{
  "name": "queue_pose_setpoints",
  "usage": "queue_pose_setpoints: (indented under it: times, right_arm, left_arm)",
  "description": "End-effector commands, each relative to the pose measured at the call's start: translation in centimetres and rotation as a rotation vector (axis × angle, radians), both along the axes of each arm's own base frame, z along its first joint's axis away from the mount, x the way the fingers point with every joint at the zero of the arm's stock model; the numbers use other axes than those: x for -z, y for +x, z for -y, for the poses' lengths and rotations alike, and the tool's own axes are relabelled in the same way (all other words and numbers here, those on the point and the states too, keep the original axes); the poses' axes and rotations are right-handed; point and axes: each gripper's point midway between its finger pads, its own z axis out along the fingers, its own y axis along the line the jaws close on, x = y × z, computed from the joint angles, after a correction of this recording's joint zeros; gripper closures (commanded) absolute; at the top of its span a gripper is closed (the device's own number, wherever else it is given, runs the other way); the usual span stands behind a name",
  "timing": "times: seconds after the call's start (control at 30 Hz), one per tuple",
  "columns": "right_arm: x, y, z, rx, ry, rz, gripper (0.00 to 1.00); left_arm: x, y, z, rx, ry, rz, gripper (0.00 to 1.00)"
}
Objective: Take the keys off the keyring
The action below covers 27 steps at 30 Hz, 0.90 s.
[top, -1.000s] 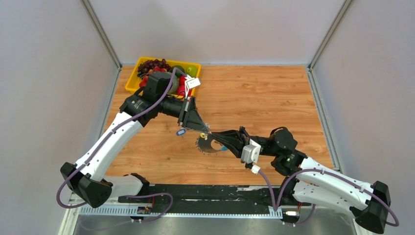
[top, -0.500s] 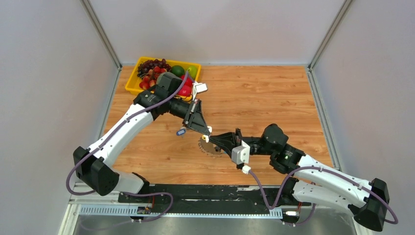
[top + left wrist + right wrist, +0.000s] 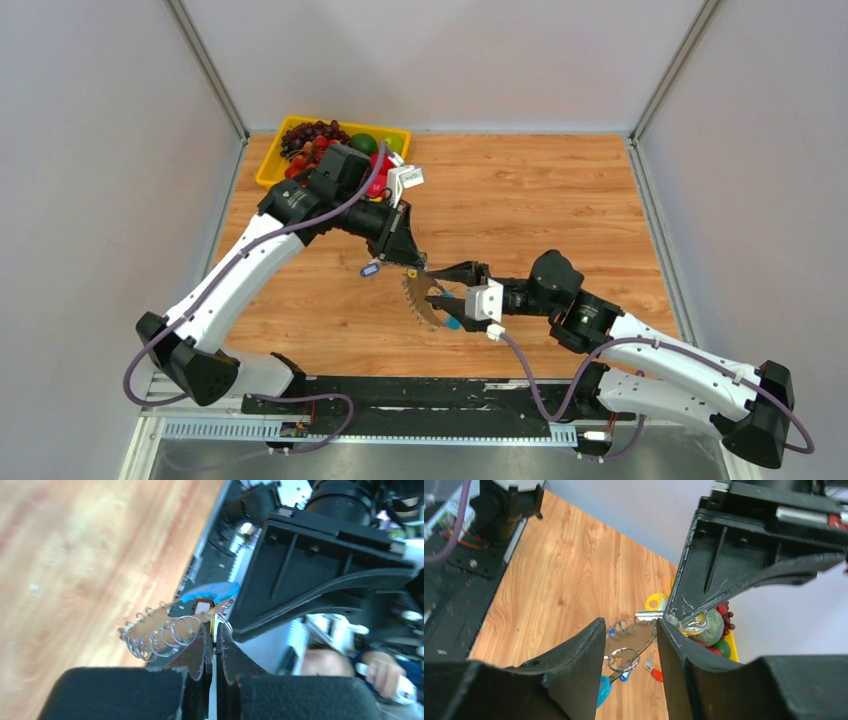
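1. The left gripper [image 3: 413, 268] reaches out over the middle of the table [image 3: 540, 190]. Its jaws are pinched fully shut, with no gap visible in its own wrist view.
2. It's clamped on the edge of the keyring [image 3: 422, 297], right at the fingertips. A thin bit of gold-coloured metal shows in the seam between the two pads.
3. The keyring sits just past those tips, tilted and up off the wood as far as I can tell. Thin wire loops run along one side.
4. The blue strap [image 3: 452, 323] is the arc on the near side, closest to the right arm.
5. The right gripper [image 3: 440, 296] comes in from the opposite side with its jaws about halfway apart, one finger on either side of the ring. In its wrist view the ring shows in the gap between the fingers. I can't see either pad actually touching it, so it has hold of nothing.
6. The two grippers are nearly nose to nose, tips just beside each other.
7. Other stuff: a small blue-tagged key [image 3: 370, 269] lies on the wood just left of the left gripper. At the far left corner there's a yellow basket [image 3: 268, 170] with fruit [image 3: 315, 135] in it.
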Motion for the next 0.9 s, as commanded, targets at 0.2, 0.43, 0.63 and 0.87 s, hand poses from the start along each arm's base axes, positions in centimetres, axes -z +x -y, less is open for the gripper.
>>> queue_pose_setpoints:
  times: [0.2, 0.43, 0.63, 0.87]
  right_arm:
    - [-6.6, 1.4, 0.7, 0.151, 0.268, -0.372, 0.51]
    - [-8.7, 3.4, 0.8, 0.197, 0.375, -0.589, 0.51]
    - [-8.2, 3.1, 0.1, 0.142, 0.384, -0.626, 0.54]
    - [-7.0, 2.1, 0.3, 0.097, 0.344, -0.513, 0.63]
  left_arm:
    - [-5.4, 2.2, -2.2, -0.104, -0.039, 0.485, 1.00]
    - [-5.9, 1.7, -2.7, -0.109, -0.031, 0.541, 1.00]
    - [-6.3, 1.3, -2.7, -0.105, -0.041, 0.542, 1.00]
    - [-6.8, 0.4, -2.6, -0.089, -0.065, 0.511, 1.00]
